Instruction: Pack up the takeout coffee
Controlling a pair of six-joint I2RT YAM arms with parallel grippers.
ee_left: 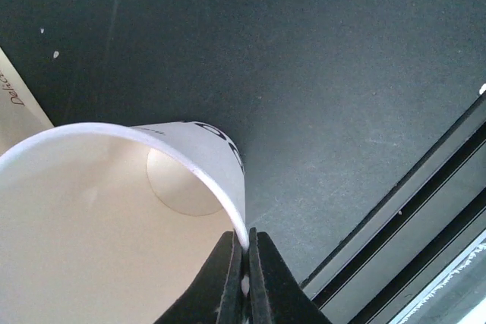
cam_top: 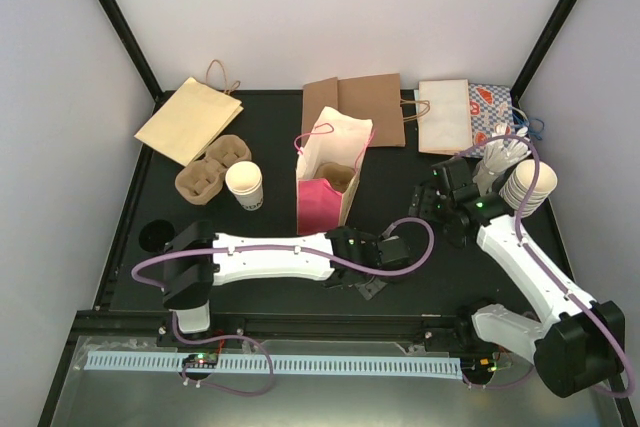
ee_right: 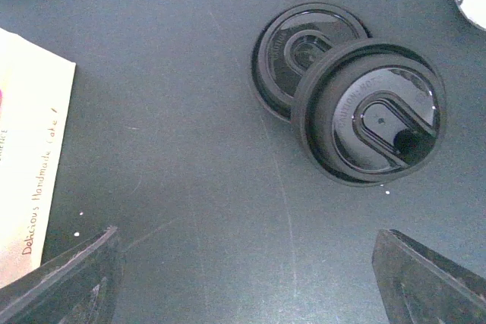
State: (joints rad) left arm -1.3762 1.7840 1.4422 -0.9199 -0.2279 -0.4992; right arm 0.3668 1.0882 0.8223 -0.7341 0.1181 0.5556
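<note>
I see the small white paper cup [ee_left: 114,218], matt cream inside with a rolled rim and dark print on its side, just right of the cream-and-pink paper bag [cam_top: 340,135]. Its mouth is turned to the left wrist camera and its long axis slants away toward the dark matt surface [ee_left: 326,58]. My left pincer [ee_left: 246,252] is pressed together on the thin rim. Further right of the bag, my right pincer [ee_right: 244,244] stands spread wide above two glossy black round lids [ee_right: 368,115], gripping nothing.
</note>
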